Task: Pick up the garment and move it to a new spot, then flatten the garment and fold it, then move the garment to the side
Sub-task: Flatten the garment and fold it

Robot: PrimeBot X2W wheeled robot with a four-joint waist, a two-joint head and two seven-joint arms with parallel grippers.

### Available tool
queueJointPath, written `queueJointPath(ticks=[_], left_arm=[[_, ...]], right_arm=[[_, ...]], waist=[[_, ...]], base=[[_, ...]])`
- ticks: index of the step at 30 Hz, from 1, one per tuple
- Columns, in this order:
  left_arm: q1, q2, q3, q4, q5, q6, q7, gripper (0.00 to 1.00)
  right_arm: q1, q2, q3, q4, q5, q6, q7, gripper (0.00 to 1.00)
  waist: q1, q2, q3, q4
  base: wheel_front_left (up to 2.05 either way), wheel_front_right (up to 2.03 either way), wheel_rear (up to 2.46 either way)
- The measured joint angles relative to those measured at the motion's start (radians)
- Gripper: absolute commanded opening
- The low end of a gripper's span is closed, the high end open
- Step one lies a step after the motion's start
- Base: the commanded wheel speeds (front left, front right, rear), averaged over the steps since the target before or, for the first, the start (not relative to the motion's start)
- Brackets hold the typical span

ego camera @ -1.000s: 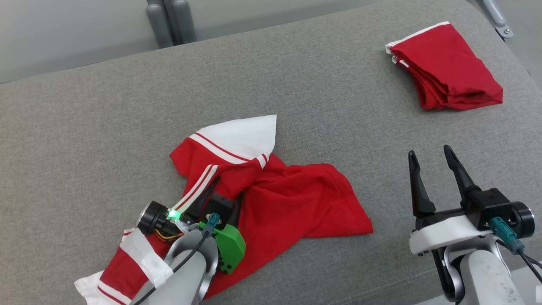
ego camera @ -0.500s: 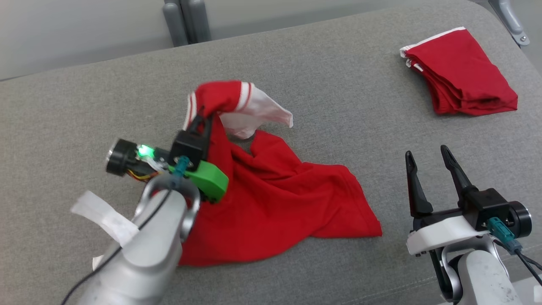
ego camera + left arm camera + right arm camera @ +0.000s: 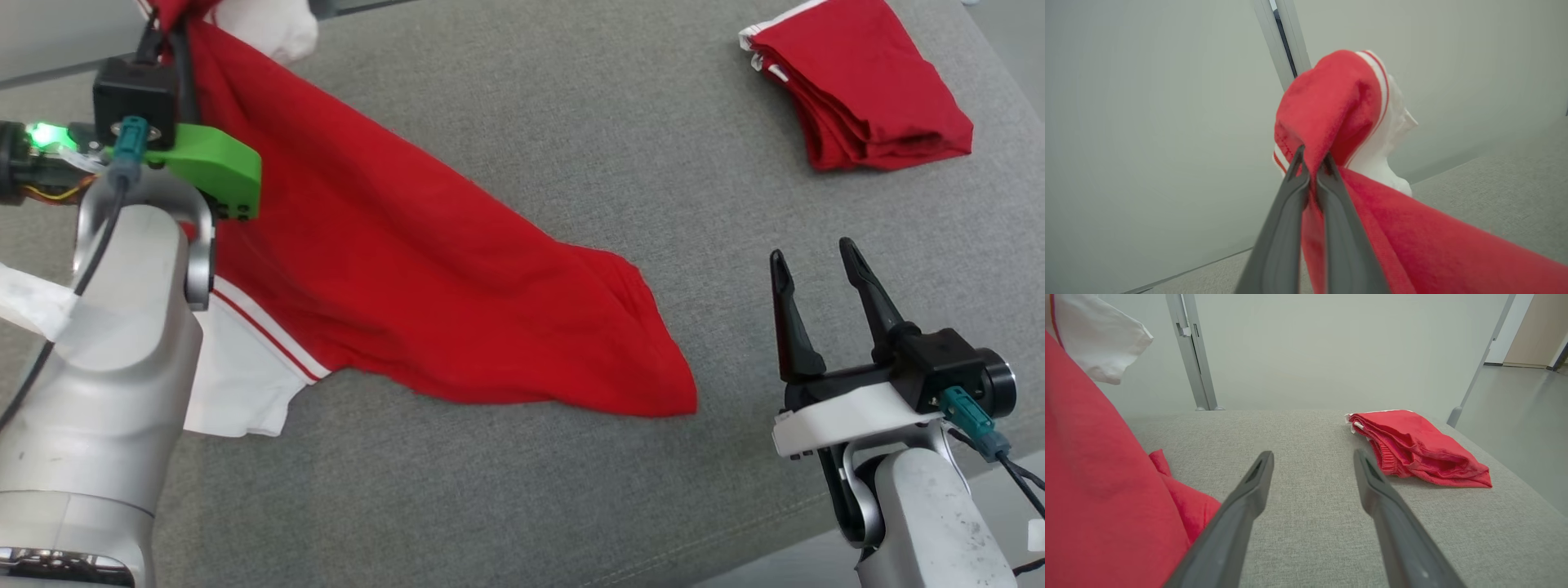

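The left gripper (image 3: 1312,158) is clamped on a bunched fold of the red garment (image 3: 424,245), held high at the far left. The cloth hangs stretched in a diagonal sheet, white striped sleeves showing, its lower hem resting on the grey cushion (image 3: 571,506). The right gripper (image 3: 808,250) stands wide, empty

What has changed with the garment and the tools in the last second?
The left tool closed on the red garment at a striped sleeve and lifted it up and away; its lower end lies on the grey surface. The right tool stayed open; the folded red cloth stayed put.
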Motion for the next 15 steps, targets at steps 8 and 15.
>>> queueJointPath(ticks=[8, 15], left_arm=[[-0.071, 0.046, 0.059, 0.073, -0.014, 0.057, -0.004, 0.00], [-0.079, 0.080, 0.098, 0.107, -0.034, 0.067, -0.005, 0.17]], right_arm=[[-0.022, 0.000, 0.006, -0.010, 0.017, 0.000, 0.000, 1.00], [-0.035, 0.000, 0.006, -0.012, 0.023, 0.000, 0.000, 1.00]], waist=[[0.0000, 0.0000, 0.081, -0.060], [0.0000, 0.0000, 0.119, -0.094]], base=[[0.00, 0.00, 0.00], [0.00, 0.00, 0.00]])
